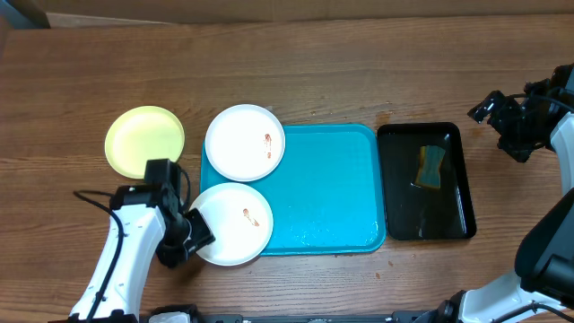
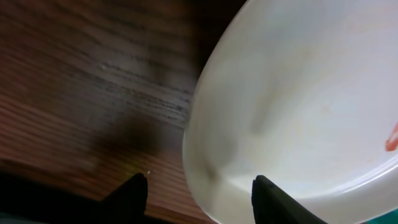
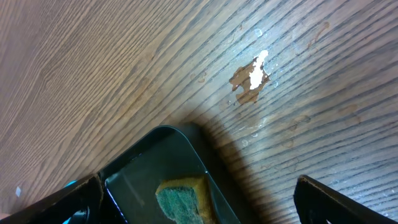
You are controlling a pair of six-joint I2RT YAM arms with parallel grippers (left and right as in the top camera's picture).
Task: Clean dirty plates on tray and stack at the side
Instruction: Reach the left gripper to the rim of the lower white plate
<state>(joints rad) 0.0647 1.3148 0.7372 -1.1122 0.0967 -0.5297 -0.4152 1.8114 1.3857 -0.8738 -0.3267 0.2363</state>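
Note:
A pale yellow-green plate [image 1: 143, 141] lies on the table left of the turquoise tray [image 1: 332, 193]. A white plate [image 1: 244, 142] with a reddish smear overlaps the tray's far left corner. A second smeared white plate [image 1: 231, 224] overlaps the tray's near left edge. My left gripper [image 1: 193, 231] is open at this plate's left rim. In the left wrist view its fingers [image 2: 199, 193] straddle the rim of the plate [image 2: 298, 106], one over the wood and one over the plate. My right gripper [image 1: 491, 108] is open and empty, held above the table right of the black tray.
A narrow black tray [image 1: 426, 229] stands right of the turquoise tray and holds a yellow-and-green sponge [image 1: 432, 168]. The right wrist view shows that tray's corner [image 3: 149, 162], the sponge [image 3: 183, 199] and a wet patch [image 3: 252, 74] on the wood.

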